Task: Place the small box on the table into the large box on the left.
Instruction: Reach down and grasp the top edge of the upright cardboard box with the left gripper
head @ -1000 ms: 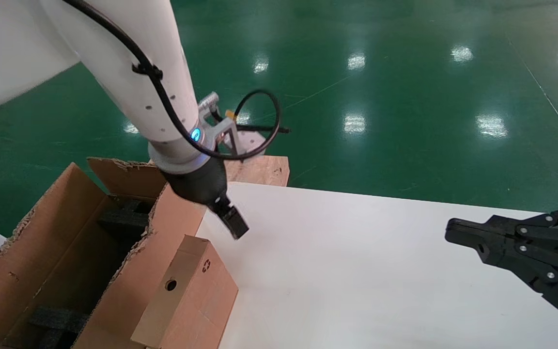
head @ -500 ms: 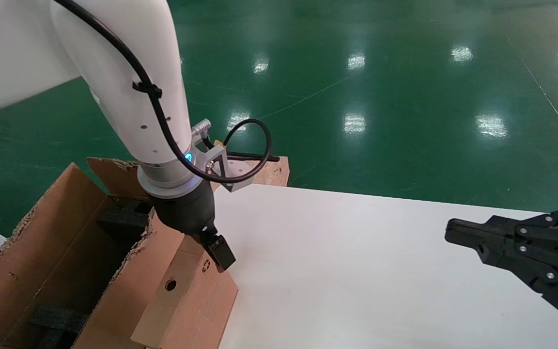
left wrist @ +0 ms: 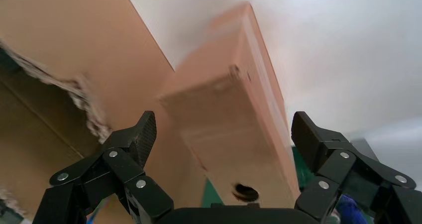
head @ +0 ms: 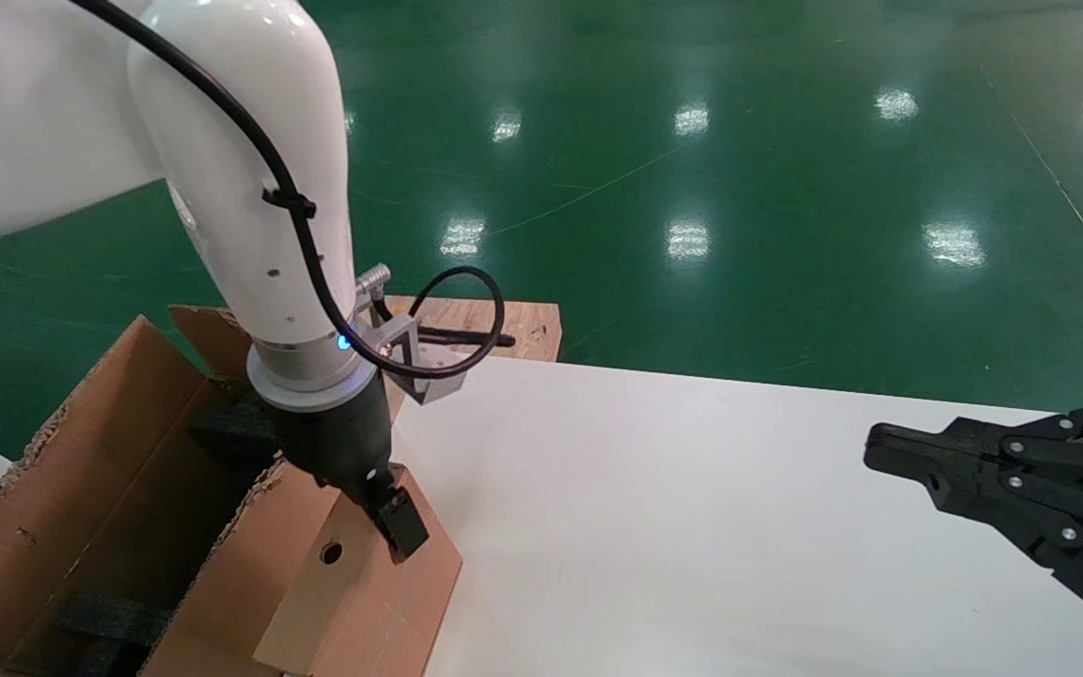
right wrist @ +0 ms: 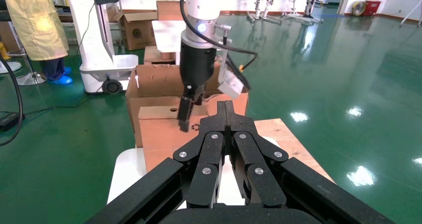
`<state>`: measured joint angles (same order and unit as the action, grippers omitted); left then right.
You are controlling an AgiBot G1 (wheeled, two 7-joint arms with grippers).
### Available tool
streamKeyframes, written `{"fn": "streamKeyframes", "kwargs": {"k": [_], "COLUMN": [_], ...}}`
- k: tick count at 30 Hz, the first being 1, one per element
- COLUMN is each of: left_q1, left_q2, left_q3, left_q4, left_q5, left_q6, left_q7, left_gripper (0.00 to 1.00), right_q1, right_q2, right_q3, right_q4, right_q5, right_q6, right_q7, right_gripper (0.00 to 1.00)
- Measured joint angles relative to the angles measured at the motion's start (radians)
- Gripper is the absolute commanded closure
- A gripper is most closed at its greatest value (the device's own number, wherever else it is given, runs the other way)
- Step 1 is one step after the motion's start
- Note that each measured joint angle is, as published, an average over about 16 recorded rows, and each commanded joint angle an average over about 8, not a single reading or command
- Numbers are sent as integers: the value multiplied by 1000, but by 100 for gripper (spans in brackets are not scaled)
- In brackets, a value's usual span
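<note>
Left gripper (left wrist: 221, 134) pointing down, jaws spread astride the small box (left wrist: 234, 129).

The small plain brown cardboard box (head: 363, 592) stands against the torn side wall of the large brown corrugated carton (head: 81, 489), leaving no gap on that side. The open left gripper (left wrist: 224, 134) straddles its top. The white tabletop (head: 692, 527) beside it lies bare up to the right gripper (head: 880, 447).
</note>
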<state>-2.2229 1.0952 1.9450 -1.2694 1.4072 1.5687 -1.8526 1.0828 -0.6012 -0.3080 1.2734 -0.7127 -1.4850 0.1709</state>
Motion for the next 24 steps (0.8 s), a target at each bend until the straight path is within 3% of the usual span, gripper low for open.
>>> {"fn": "streamKeyframes", "kwargs": {"k": [11,24], "left_q1": [14,13], "left_q2": [8,9], "left_q3": [50,55], "left_q4": [62,77], "left_q5": [-80,-93], "left_q6": [-8,-17], "left_q7": [54,62], "left_gripper": [0,0], "right_q1": [0,0], "right_q2": [0,0], "right_q3": [0,0], "right_q4": [0,0], "right_q5": [0,1], "right_q6": [0,0], "right_q7": [0,0], "right_gripper": [100,100]}}
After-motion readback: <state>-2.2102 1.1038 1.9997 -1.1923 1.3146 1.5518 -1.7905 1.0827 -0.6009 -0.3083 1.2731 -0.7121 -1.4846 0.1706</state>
